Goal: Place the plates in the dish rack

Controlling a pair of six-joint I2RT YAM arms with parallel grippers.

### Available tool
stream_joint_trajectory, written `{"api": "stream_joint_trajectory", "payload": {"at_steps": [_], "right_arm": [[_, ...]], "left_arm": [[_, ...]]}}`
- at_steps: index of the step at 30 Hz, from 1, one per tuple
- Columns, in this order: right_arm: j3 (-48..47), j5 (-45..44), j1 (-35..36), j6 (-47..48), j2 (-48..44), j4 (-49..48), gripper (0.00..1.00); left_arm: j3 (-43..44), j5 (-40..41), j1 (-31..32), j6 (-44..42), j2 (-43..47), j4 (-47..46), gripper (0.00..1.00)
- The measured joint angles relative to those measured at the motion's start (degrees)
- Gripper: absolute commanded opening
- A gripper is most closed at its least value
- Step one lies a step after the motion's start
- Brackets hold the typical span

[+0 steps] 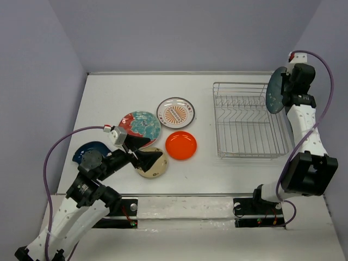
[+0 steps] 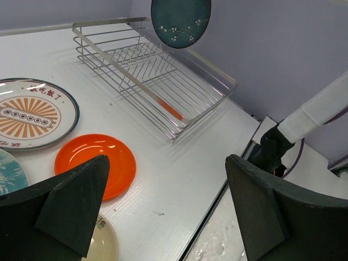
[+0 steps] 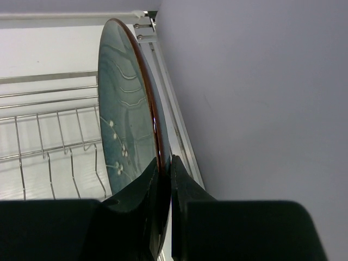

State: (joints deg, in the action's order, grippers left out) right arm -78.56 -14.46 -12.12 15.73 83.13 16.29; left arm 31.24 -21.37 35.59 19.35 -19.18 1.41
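Note:
My right gripper (image 1: 288, 89) is shut on the rim of the dark teal-grey plate (image 1: 275, 90), holding it on edge above the right end of the empty silver dish rack (image 1: 216, 117). The right wrist view shows the fingertips (image 3: 165, 163) pinching that plate (image 3: 122, 119) over the rack tines (image 3: 49, 136). My left gripper (image 1: 145, 152) is open and empty, high over the cream-beige plate (image 1: 156, 167). Flat on the table lie the dark blue plate (image 1: 87, 149), floral plate (image 1: 142, 124), sunburst plate (image 1: 175, 112) and orange-red plate (image 1: 181, 145).
The left wrist view shows the rack (image 2: 157, 70), the held plate (image 2: 180, 20), the sunburst plate (image 2: 30, 114) and the orange-red plate (image 2: 117, 157). Purple walls close in the back and both sides. The table's front rail (image 1: 185, 194) runs just behind the arm bases.

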Motion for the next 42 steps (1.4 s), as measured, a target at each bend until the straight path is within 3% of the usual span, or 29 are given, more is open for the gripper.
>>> {"api": "stream_joint_trajectory", "payload": {"at_steps": [13,15,16,19,20,24,34,38,42], "right_arm": [[7.2,2.3,-0.4,-1.4,0.9,-0.3,0.09],[8.6,2.8,-0.4,-2.5,1.2,-1.0,0.19],[9.0,3.1,-0.5,-2.9,1.3,-2.2,0.32],[10.4,3.6,-0.6,-5.5,1.3,-4.3,0.56],[10.6,3.7,-0.6,-5.6,1.3,-5.2,0.69],[10.6,2.8,-0.6,-8.5,1.3,-7.6,0.88],[7.5,-0.5,-0.6,-29.7,-3.7,-6.2,0.95],[11.1,3.9,-0.1,-37.6,-11.5,-7.8,0.95],[19.0,10.3,5.2,-43.2,-20.8,-12.2,0.94]], "left_arm": [[0.0,0.5,0.0,0.0,-0.2,0.2,0.99],[0.0,1.2,0.0,0.0,-0.2,0.2,0.99],[0.0,1.9,0.0,0.0,-0.2,0.3,0.99],[0.2,4.3,0.0,0.1,-0.6,1.5,0.99],[0.3,5.2,0.0,0.2,-0.8,1.7,0.99],[0.4,10.2,0.0,0.5,-1.6,3.1,0.99],[2.8,19.8,0.0,0.8,-8.0,4.5,0.99],[3.5,25.1,-0.1,0.9,-10.0,6.0,0.99],[4.5,29.3,-1.4,1.6,-13.3,7.0,0.99]]}}
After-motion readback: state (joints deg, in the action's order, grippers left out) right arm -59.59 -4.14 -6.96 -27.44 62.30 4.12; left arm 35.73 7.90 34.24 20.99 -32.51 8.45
